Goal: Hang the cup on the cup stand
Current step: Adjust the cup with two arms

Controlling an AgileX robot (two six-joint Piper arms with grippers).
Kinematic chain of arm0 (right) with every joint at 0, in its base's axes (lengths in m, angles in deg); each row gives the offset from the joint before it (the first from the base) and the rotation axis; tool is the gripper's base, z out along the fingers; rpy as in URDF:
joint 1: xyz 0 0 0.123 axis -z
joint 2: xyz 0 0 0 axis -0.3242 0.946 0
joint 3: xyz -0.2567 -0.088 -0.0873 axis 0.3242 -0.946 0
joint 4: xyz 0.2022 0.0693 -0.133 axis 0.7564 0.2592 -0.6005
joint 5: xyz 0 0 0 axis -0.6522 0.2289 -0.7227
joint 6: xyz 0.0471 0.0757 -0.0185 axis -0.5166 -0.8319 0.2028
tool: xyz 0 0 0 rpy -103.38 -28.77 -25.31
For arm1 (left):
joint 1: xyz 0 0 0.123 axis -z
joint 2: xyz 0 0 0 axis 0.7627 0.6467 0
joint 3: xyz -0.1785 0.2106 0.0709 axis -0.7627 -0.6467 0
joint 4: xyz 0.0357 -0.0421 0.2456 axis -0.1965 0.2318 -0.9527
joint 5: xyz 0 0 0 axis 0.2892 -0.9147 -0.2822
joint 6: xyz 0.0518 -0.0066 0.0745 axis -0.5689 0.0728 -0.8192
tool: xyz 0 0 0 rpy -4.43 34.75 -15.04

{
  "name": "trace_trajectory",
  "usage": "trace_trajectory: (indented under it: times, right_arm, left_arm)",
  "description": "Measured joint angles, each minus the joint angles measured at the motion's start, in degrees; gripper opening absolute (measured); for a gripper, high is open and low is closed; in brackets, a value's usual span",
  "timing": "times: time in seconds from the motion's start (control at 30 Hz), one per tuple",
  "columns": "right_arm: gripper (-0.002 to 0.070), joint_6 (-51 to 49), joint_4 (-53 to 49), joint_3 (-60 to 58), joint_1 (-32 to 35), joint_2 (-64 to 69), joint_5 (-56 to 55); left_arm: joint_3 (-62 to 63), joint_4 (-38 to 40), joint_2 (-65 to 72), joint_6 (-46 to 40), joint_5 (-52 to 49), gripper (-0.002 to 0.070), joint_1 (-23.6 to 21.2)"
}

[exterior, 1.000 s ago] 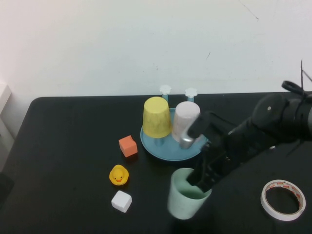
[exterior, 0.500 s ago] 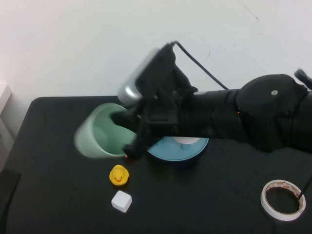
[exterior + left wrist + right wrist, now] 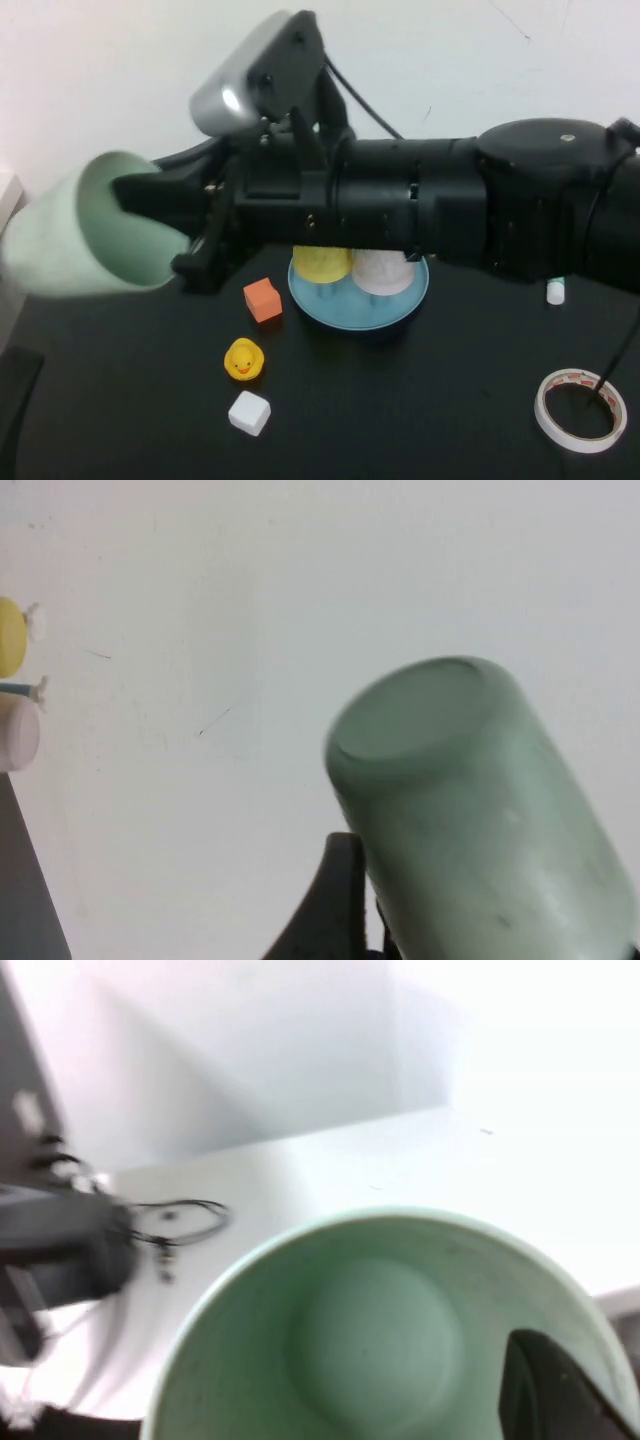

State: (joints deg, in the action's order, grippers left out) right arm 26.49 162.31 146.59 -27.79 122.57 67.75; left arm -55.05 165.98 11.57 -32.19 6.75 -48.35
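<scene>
White wall behind, right gripper [image 3: 165, 232] jaws pinch pale mint cup [image 3: 85, 240]; left gripper open nearby.

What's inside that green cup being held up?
One finger of the right tool reaches inside the cup, clamped on its rim; otherwise the cup looks empty, its bottom bare. Whatever lies behind that finger is covered. The left tool sits close beside the cup's outside.

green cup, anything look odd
Yes: the pale mint-green plastic cup hangs sideways, mouth toward the camera, far left of the light-blue pegged cup stand, pinched by the right gripper. Left gripper shows close beside it.
</scene>
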Motion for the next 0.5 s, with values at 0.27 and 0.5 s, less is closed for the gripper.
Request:
trace_trajectory:
  times: [0.27,0.5]
  right_arm:
    - [0.0029,-0.46,0.0,0.59,-5.69,0.87,1.43]
    - [0.0023,-0.46,0.11,0.59,-7.33,1.38,0.2]
  left_arm:
    - [-0.14,0.0,0.05,0.13,1.59,0.0692,0.0]
    - [-0.13,0.39,0.05,-0.75,2.61,0.0692,0.0]
